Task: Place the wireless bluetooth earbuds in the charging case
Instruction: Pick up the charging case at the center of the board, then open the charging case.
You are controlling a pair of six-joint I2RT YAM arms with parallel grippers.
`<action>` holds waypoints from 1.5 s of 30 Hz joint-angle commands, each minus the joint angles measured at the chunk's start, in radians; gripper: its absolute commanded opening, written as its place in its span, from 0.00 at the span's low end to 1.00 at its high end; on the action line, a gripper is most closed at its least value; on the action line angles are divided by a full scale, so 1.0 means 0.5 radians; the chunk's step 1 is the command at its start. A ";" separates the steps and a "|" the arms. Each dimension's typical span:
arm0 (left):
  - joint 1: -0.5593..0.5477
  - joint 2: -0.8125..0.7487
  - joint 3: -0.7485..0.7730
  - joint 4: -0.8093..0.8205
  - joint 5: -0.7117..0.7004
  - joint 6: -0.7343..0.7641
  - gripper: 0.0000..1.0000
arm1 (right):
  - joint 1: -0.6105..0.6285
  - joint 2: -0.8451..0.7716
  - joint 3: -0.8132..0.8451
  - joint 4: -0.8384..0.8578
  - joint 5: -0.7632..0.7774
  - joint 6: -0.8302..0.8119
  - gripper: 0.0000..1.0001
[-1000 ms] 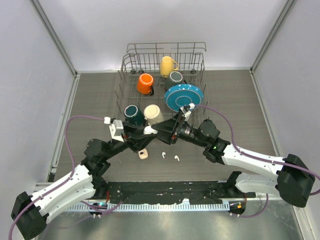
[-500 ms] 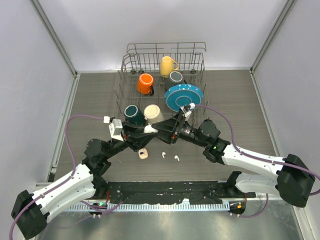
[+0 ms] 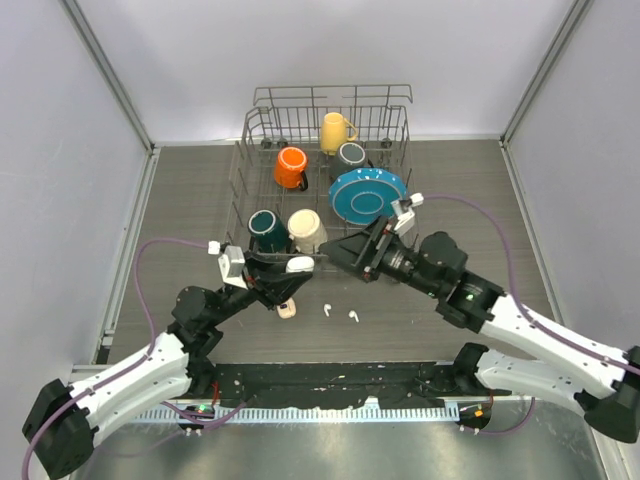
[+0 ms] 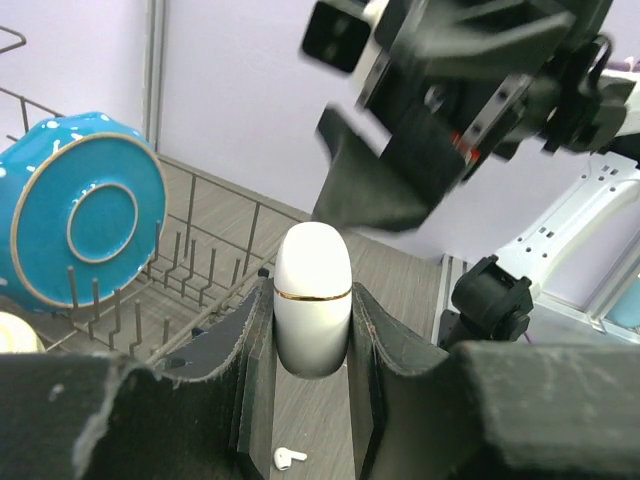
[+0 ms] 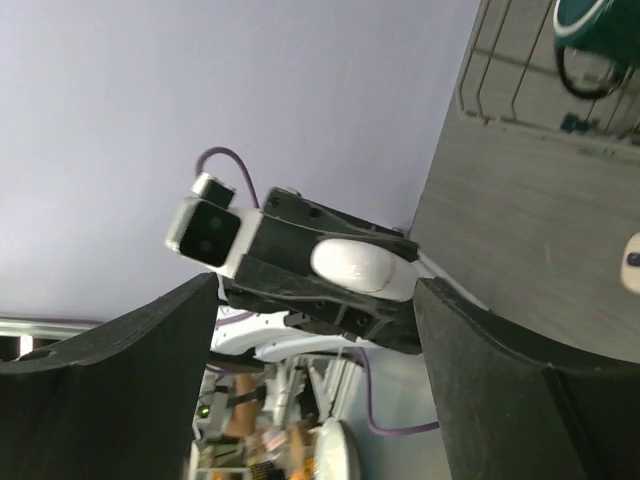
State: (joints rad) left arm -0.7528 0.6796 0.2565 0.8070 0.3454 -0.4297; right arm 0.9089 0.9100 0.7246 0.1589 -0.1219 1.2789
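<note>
White case [image 4: 313,262] clamped in left tool [image 4: 312,300]; earbud [image 4: 290,459] seemingly below, apart.

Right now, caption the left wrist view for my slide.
Left gripper clamps the closed white case, a loose earbud on the table beneath; blue plate in the rack at left.

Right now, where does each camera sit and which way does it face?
Top external: overhead from the near side, looking down on table, dish rack, left gripper and right gripper.
Left wrist: behind its own fingers, which clamp the white case; faces the right gripper and blue plate.
Right wrist: behind its own open fingers; faces the left gripper.
Shared: all three show the white case.
</note>
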 commanded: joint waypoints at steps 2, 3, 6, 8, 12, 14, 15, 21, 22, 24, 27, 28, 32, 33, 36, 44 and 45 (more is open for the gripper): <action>-0.001 0.018 -0.203 0.631 -0.135 -0.058 0.00 | 0.005 -0.173 0.263 -0.591 0.222 -0.621 0.84; -0.004 0.043 -0.215 0.723 -0.126 -0.058 0.00 | 0.005 -0.160 0.290 -0.664 0.201 -0.664 0.84; -0.004 0.070 -0.206 0.761 -0.047 -0.039 0.00 | 0.008 -0.059 0.410 -0.826 0.112 -0.800 0.84; -0.001 0.107 -0.173 0.764 0.005 -0.033 0.00 | 0.017 0.005 0.483 -0.894 0.097 -0.886 0.84; -0.004 0.169 -0.124 0.813 0.097 -0.033 0.00 | 0.044 0.054 0.542 -0.947 0.103 -0.956 0.84; -0.004 0.196 -0.114 0.831 0.131 -0.036 0.00 | 0.060 0.085 0.560 -0.925 0.090 -0.969 0.84; -0.004 0.202 -0.105 0.831 0.137 -0.033 0.00 | 0.066 0.094 0.560 -0.916 0.060 -0.975 0.84; -0.004 0.251 -0.077 0.843 0.196 -0.042 0.00 | 0.106 0.122 0.539 -0.827 0.026 -0.935 0.84; -0.001 0.255 -0.077 0.843 0.196 -0.043 0.00 | 0.106 0.119 0.533 -0.821 0.029 -0.929 0.84; -0.004 0.267 -0.068 0.843 0.205 -0.046 0.00 | 0.109 0.122 0.524 -0.787 0.017 -0.913 0.84; -0.004 0.276 -0.056 0.846 0.229 -0.052 0.00 | 0.109 0.122 0.511 -0.763 0.029 -0.892 0.84; -0.001 0.276 -0.053 0.846 0.245 -0.058 0.00 | 0.109 0.119 0.508 -0.763 0.035 -0.886 0.84; -0.004 0.297 -0.019 0.846 0.312 -0.089 0.00 | 0.109 0.113 0.490 -0.778 0.133 -0.855 0.84; -0.004 0.301 -0.013 0.846 0.346 -0.098 0.00 | 0.109 0.110 0.493 -0.781 0.145 -0.855 0.84; -0.001 0.316 0.005 0.846 0.386 -0.119 0.00 | 0.109 0.110 0.484 -0.787 0.201 -0.828 0.84; -0.004 0.337 0.027 0.853 0.500 -0.168 0.00 | 0.109 0.091 0.456 -0.714 0.369 -0.705 0.84; -0.004 0.337 0.021 0.853 0.500 -0.168 0.00 | 0.109 0.085 0.447 -0.711 0.397 -0.696 0.84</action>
State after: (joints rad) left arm -0.7391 0.8555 0.2241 1.1530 0.4900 -0.4950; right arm 0.9657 0.9554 0.9470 -0.2657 -0.0250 0.8967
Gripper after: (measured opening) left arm 0.319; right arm 0.842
